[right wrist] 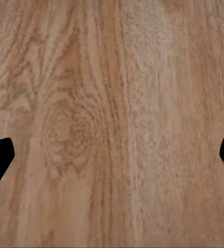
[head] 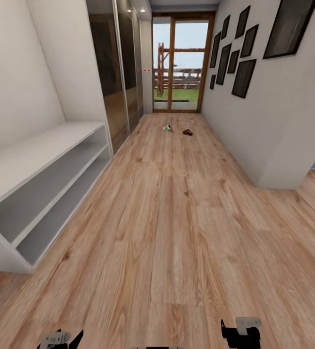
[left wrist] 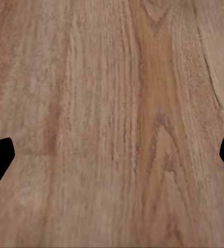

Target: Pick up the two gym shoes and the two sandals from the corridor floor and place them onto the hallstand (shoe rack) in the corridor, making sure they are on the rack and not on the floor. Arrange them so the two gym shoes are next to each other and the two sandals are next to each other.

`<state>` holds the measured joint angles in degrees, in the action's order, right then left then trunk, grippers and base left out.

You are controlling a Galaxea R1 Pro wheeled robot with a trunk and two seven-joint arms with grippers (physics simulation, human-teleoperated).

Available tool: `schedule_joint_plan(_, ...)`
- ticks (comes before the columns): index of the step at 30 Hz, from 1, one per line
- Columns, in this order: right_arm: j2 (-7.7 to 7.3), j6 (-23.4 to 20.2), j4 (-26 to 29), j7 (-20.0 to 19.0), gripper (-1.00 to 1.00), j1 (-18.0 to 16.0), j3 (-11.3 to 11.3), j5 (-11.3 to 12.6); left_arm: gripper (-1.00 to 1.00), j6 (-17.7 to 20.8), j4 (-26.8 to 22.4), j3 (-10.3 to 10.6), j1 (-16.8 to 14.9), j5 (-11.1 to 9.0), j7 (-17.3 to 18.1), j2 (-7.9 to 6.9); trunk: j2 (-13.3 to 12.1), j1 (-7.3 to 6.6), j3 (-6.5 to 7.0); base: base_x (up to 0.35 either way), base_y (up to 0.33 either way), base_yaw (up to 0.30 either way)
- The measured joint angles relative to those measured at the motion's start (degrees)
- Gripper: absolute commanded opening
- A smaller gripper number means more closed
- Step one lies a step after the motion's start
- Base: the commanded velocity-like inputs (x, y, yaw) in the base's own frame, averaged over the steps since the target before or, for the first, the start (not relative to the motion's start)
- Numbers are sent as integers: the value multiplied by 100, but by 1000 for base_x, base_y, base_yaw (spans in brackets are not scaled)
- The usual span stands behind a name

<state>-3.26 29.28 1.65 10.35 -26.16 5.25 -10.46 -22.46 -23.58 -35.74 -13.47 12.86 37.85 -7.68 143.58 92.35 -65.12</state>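
Far down the corridor floor (head: 177, 218), near the glass door, lies a small pale shape with a green tint, a gym shoe (head: 167, 128). A dark brown sandal (head: 187, 132) lies just right of it. Both are too small to tell whether each is one or a pair. The pale grey hallstand (head: 36, 155) stands along the left wall, its low top and two open slots bare. My left gripper (head: 60, 338) and right gripper (head: 240, 332) hang low at the near edge of the head view. Each wrist view shows the left gripper (left wrist: 112, 160) and right gripper (right wrist: 112, 160) open over bare planks, holding nothing.
Dark mirrored wardrobe doors (head: 121, 72) line the left wall beyond the hallstand. The right wall carries black picture frames (head: 235, 58) and ends at a corner (head: 269, 184) opening to the right. A glass door (head: 181, 63) closes the corridor's far end.
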Motion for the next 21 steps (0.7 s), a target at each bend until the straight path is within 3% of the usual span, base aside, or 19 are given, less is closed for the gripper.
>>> schedule_joint_plan(21,2,0,0,0,100,0,0,0,100,0,0,1,0,0,-7,0,0,0,0,338,0,0)
